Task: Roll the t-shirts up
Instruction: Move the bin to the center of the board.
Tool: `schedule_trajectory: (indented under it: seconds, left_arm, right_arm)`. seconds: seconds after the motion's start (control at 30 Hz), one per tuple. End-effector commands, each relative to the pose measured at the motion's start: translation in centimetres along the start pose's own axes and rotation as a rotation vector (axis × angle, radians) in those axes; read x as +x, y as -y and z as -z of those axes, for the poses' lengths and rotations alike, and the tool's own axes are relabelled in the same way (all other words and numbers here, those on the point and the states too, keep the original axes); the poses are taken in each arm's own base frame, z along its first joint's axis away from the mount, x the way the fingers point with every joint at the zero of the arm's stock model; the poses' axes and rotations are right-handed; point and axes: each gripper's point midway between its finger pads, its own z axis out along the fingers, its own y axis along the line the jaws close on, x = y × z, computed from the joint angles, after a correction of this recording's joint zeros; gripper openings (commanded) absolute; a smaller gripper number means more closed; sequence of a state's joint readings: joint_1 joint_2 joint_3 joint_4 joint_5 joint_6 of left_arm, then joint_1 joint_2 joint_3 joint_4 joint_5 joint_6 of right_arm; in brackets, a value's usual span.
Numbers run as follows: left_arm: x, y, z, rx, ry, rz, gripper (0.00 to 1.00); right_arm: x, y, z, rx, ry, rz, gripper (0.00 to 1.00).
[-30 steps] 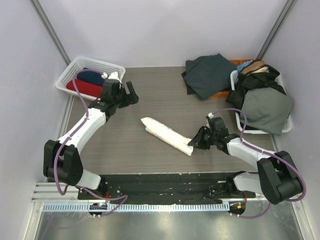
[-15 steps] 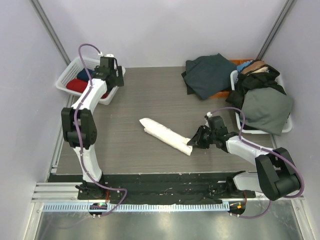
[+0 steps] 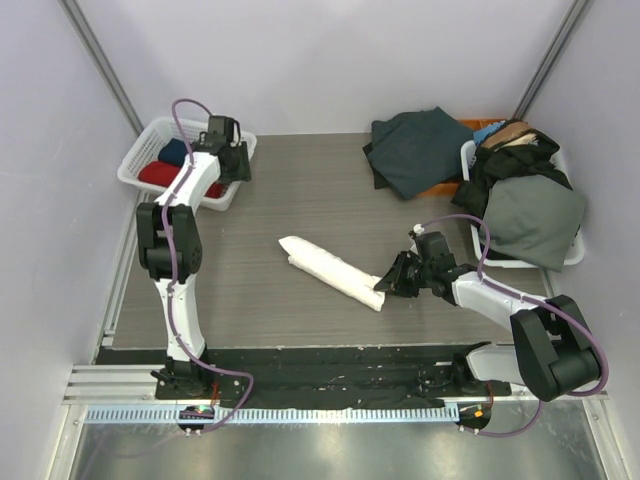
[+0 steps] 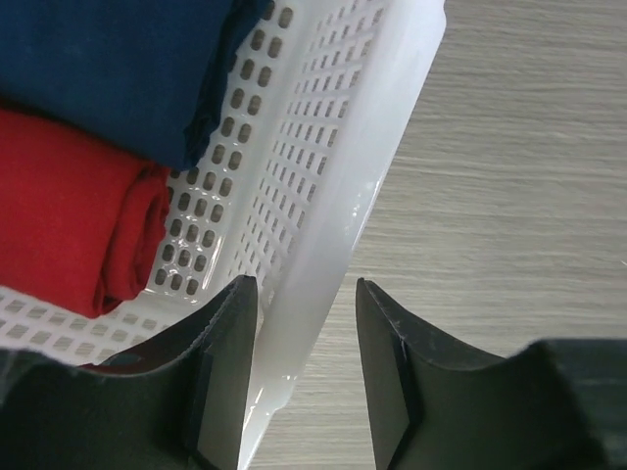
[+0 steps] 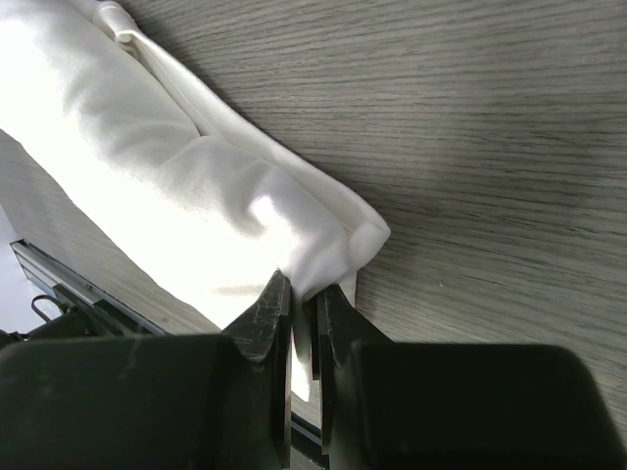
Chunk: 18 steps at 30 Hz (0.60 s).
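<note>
A cream-white t-shirt (image 3: 332, 270) lies rolled into a long bundle in the middle of the table; no print shows. My right gripper (image 3: 386, 283) is shut on the bundle's right end (image 5: 333, 259), the fabric pinched between the jaws. My left gripper (image 3: 228, 168) is open at the white lattice basket (image 3: 160, 130), its jaws standing astride the basket's rim (image 4: 338, 245) without closing on it. Inside the basket lie a rolled red t-shirt (image 4: 69, 215) and a rolled navy t-shirt (image 4: 108, 59).
A heap of dark green, black and tan clothes (image 3: 525, 200) fills a white bin (image 3: 575, 252) at the right. A dark green garment (image 3: 415, 150) lies at the back on the table. A black mat (image 3: 330, 375) runs along the near edge.
My left arm has come down to the basket's right rim. The basket has shifted slightly. My right gripper and the white roll have stayed put.
</note>
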<state>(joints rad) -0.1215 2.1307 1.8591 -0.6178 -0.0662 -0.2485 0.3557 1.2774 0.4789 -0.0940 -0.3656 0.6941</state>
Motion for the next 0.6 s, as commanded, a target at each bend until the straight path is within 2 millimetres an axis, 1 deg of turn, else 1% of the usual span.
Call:
schedule_trajectory:
  seconds: [0.0, 0.03, 0.07, 0.1, 0.2, 0.23, 0.3, 0.33, 0.37, 0.4, 0.43, 0.47, 0.5, 0.53, 0.57]
  left_arm:
    - [1.8, 6.1, 1.7, 0.168, -0.054, 0.055, 0.48]
    - [2.6, 7.1, 1.8, 0.191, -0.074, 0.063, 0.48]
    - [2.6, 8.1, 2.1, 0.208, -0.063, 0.072, 0.48]
    - [3.1, 9.8, 2.5, 0.233, -0.07, 0.089, 0.48]
    - [3.7, 13.0, 3.5, 0.283, -0.054, 0.102, 0.5]
    - [3.8, 15.3, 4.0, 0.314, -0.031, 0.097, 0.5]
    - [4.0, 17.4, 4.5, 0.34, -0.02, 0.103, 0.52]
    - [4.2, 18.9, 4.7, 0.362, -0.019, 0.124, 0.52]
    - [3.8, 20.0, 5.1, 0.385, -0.011, 0.131, 0.53]
    - [4.0, 20.7, 5.0, 0.395, -0.018, 0.138, 0.53]
    - [3.7, 21.6, 5.2, 0.416, -0.004, 0.143, 0.54]
    - [3.7, 23.0, 5.9, 0.432, 0.013, 0.131, 0.56]
    - [3.4, 23.6, 6.5, 0.447, 0.028, 0.123, 0.59]
    - [2.8, 24.4, 7.4, 0.467, 0.06, 0.11, 0.64]
    - [2.7, 25.0, 8.2, 0.475, 0.083, 0.086, 0.66]
  right_arm:
    - [0.6, 1.1, -0.1, 0.038, -0.019, 0.007, 0.01]
    - [0.7, 1.1, -0.1, 0.038, -0.019, 0.008, 0.01]
    - [0.7, 1.1, -0.1, 0.039, -0.02, 0.006, 0.01]
    - [0.7, 1.2, -0.2, 0.041, -0.022, 0.005, 0.01]
    - [0.6, 1.1, -0.1, 0.037, -0.015, 0.008, 0.01]
    - [0.5, 1.1, -0.1, 0.039, -0.016, 0.006, 0.01]
    - [0.5, 1.1, -0.1, 0.037, -0.015, 0.008, 0.01]
    - [0.6, 1.1, -0.1, 0.038, -0.016, 0.007, 0.01]
    - [0.6, 1.0, -0.1, 0.035, -0.016, 0.009, 0.01]
    - [0.6, 1.1, -0.1, 0.037, -0.017, 0.007, 0.01]
    - [0.6, 1.2, -0.1, 0.039, -0.016, 0.007, 0.01]
    - [0.7, 1.3, -0.1, 0.042, -0.017, 0.008, 0.01]
    - [0.6, 1.3, -0.1, 0.041, -0.014, 0.006, 0.01]
    - [0.7, 1.3, -0.1, 0.042, -0.017, 0.005, 0.01]
    - [0.8, 1.3, -0.1, 0.042, -0.019, 0.006, 0.01]
